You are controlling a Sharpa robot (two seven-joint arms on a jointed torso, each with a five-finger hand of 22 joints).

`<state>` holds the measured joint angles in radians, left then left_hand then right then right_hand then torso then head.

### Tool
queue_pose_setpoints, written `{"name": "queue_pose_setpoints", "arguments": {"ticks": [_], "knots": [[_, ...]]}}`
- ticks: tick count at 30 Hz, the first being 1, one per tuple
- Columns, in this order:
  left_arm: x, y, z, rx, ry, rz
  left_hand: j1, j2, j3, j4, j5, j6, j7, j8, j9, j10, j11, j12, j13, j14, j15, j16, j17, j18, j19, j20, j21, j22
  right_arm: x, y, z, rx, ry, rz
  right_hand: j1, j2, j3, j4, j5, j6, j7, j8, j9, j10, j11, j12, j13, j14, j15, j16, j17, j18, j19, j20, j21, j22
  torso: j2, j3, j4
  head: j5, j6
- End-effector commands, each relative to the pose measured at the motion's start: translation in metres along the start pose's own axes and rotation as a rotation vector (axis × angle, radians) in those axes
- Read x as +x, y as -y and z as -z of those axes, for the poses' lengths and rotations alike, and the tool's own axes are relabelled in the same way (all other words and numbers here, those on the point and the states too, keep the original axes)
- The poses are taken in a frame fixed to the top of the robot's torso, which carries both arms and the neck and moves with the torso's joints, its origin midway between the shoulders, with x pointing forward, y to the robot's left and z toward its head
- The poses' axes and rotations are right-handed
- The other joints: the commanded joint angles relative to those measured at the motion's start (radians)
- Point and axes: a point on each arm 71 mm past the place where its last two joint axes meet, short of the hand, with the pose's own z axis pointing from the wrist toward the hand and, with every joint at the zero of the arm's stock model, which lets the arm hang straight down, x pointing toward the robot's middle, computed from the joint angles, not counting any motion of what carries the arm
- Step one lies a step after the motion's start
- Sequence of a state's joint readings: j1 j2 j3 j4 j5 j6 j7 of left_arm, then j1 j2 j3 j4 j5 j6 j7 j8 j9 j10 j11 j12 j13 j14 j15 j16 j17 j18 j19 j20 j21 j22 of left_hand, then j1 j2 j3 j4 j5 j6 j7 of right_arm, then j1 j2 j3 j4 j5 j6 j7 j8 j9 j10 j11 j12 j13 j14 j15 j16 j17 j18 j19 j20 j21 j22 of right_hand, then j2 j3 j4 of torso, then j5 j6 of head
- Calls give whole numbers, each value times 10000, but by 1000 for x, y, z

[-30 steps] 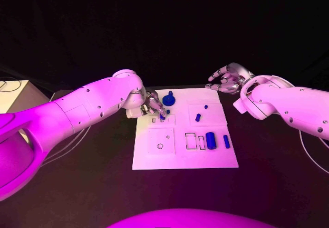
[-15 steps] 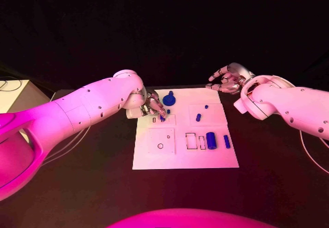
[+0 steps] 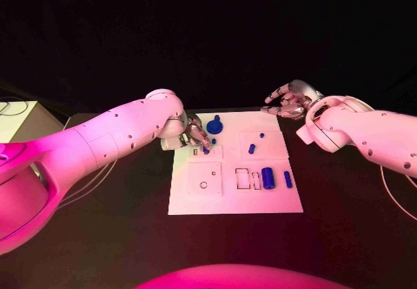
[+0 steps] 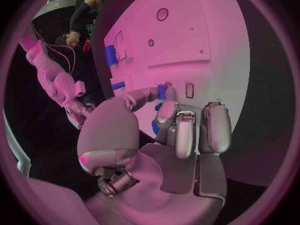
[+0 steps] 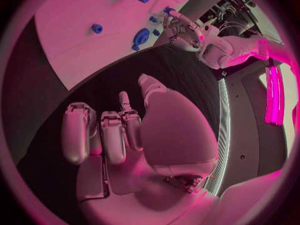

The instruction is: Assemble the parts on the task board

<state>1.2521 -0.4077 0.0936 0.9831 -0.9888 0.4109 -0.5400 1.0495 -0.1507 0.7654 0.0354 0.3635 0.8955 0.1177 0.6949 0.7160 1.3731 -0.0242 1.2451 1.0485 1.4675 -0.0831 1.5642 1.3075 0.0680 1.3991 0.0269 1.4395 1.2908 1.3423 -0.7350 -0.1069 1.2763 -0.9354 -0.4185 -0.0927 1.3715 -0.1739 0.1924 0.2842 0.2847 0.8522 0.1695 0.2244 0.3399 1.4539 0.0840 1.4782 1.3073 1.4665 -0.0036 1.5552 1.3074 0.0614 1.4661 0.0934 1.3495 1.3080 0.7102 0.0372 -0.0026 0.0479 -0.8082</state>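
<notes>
head view: high above the counter (image 3: pixel 104 241), looking down at the whole task board (image 3: pixel 234 201).
left wrist view: close behind the left hand (image 4: pixel 169 135), facing the board.
right wrist view: close behind the right hand (image 5: pixel 125 135), facing the board's far edge.
shared: the board.

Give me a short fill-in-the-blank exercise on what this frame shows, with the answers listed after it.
1. The left hand pinches a small ____ part over the task board.
2. The right hand hangs over the black table, off the board's far ____ corner.
3. The right hand holds ____.
4. The largest cylindrical part lies near the board's ____ edge.

Missing words: blue; right; nothing; right
</notes>
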Motion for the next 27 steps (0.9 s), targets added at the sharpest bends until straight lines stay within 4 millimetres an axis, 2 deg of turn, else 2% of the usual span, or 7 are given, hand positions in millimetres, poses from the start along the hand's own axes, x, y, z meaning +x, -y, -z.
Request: {"name": "queue_pose_setpoints", "arguments": {"ticks": [1,27], "knots": [[2,1,-1,18,-81,-150,190,321,463,-390,58,1136,-1044,157,735,338,-275,-45,-8,1033,-87,65,2633,-71,40,-39,11,0,1,-1,0,-115,-92,24,-56,12,52,-10,23,-82,-11,37,-11,31,-8,41,1628,943,53,-32,2223,-68,434,32,-61,684,-1,4,-3,-4,-15],[4,-3,-2,-103,-373,-333,181,337,490,-397,38,1124,-1041,151,749,328,-274,-72,-38,1033,-92,65,2633,-69,36,-45,5,-9,1,-1,0,-105,-94,26,-55,4,65,-11,67,-83,-11,40,-12,38,-8,46,1633,945,53,-29,2229,-72,439,31,-45,699,-4,-11,2,-9,-54]]}}
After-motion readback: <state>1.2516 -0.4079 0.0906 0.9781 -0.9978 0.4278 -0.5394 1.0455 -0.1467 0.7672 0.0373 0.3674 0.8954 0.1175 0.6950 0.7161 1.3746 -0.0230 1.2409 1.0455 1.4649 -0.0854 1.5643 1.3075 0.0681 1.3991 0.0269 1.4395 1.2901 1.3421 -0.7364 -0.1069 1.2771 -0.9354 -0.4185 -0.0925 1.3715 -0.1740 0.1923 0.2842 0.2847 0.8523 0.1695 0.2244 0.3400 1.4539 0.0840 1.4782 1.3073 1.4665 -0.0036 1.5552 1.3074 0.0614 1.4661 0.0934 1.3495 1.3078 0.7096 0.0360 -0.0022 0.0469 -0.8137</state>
